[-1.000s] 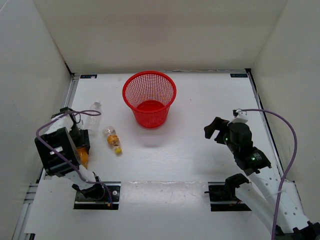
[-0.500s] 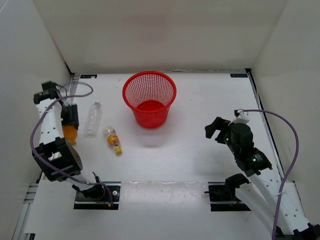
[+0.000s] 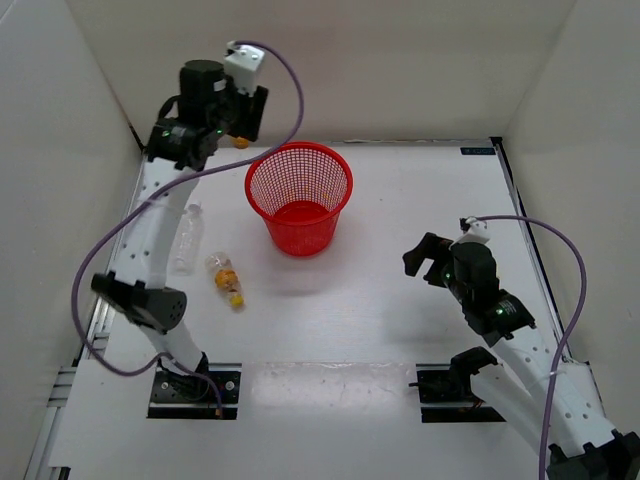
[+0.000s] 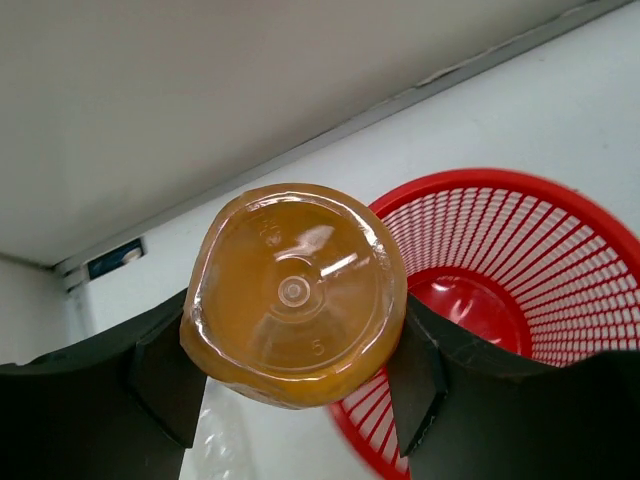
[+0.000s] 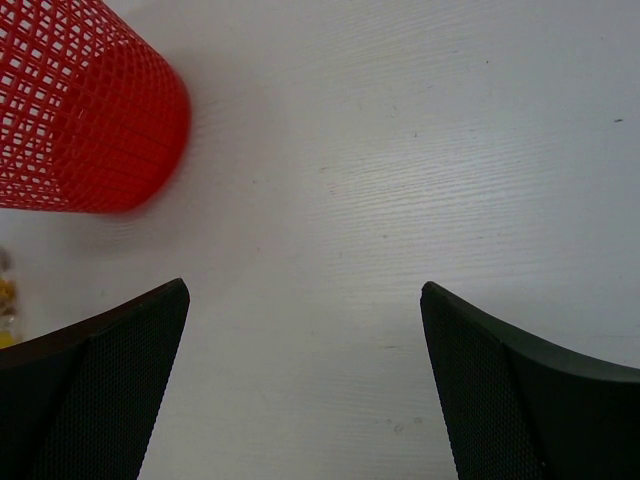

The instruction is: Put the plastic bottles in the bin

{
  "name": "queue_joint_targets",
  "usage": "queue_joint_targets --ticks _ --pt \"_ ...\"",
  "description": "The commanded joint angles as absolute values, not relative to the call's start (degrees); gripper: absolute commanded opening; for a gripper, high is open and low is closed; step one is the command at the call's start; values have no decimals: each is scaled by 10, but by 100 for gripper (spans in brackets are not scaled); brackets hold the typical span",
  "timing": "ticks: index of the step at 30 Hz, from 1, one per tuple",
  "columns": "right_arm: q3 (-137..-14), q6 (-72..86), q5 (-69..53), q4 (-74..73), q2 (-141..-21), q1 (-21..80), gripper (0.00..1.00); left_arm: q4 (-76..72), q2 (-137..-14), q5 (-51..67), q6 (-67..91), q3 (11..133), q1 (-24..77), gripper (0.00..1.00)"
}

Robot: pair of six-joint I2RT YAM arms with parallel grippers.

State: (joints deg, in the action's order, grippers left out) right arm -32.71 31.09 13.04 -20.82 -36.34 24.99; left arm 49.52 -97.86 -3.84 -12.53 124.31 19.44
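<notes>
An amber bottle (image 4: 292,292), its base toward the wrist camera, is pinched in the raised left gripper (image 3: 243,130), with the bin (image 3: 300,238) below and to its right; the right gripper (image 5: 305,380) is spread.

The left gripper (image 3: 243,128) holds an orange object (image 3: 240,142) beside the bin (image 3: 299,144). A clear bottle (image 3: 186,238) and a smaller bottle (image 3: 226,278) lie well below it.

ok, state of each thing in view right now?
left gripper: shut on amber bottle
amber bottle: held aloft beside bin rim, not in it
bin: upright, looks empty
clear bottle: lying on table
yellow-orange bottle: lying on table
right gripper: open, empty
</notes>
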Motion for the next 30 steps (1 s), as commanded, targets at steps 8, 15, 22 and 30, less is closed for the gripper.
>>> queue_joint_targets --ticks 8,15,22,30 --pt "-344 294 142 -184 -380 308 100 446 -1091 -27 -132 1246 283 30" --pt "-424 174 110 -171 -471 397 100 446 -1008 -46 -137 1166 283 100" --pt "-564 50 95 -159 -613 561 100 446 -879 -163 -154 1158 275 100" --pt "-869 12 -38 -184 -927 663 100 446 -696 -308 -165 971 70 100"
